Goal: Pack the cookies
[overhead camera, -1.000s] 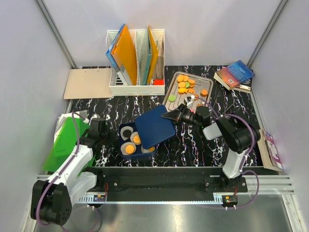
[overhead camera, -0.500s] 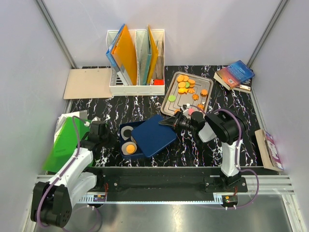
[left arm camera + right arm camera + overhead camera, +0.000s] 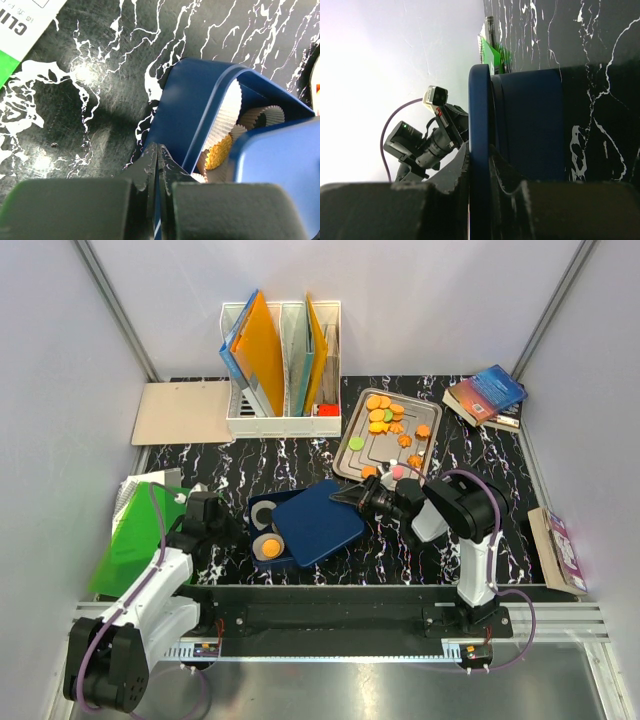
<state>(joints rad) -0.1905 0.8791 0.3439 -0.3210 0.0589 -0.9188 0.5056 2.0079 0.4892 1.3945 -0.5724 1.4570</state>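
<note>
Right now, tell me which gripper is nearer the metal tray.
Right. The right gripper, clamping the blue lid, sits beside the tray's near edge; the left gripper rests shut against the blue box's left wall.

blue lid [image 3: 318, 523] hiding most of box [image 3: 250, 525], cookies [image 3: 268, 548] inside partly covered

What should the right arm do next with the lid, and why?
Probably nudge the lid left and down to square it on the box. The right tool grips the lid's right edge; the lid lies skewed, leaving the box's left side open with a cookie showing. The left tool rests shut against the box wall, steadying it.
</note>
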